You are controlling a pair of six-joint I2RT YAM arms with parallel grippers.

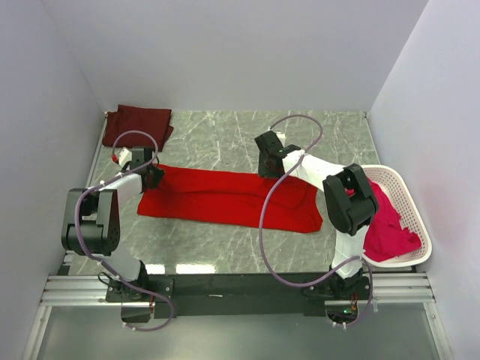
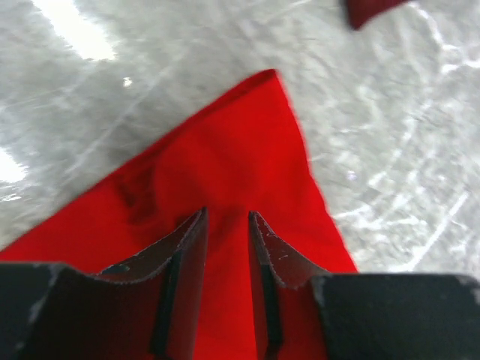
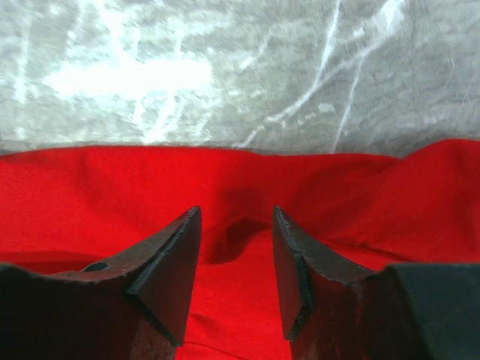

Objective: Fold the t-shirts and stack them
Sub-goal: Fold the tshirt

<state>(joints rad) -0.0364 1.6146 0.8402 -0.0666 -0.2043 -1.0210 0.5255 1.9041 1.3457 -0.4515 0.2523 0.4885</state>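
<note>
Right end effector stands released over the red shirt, which lies lengthwise left to right; I cannot tell whether the left end effector grips it.

The top camera looks down on the table; both wrist cameras (very close) face its red t-shirt.

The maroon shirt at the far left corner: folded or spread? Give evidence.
Folded: the maroon shirt lies as a compact rectangle with no sleeves showing.

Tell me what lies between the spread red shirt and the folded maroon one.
Only bare marble table, clearest in the left wrist view, from the red shirt to the maroon shirt.
</note>
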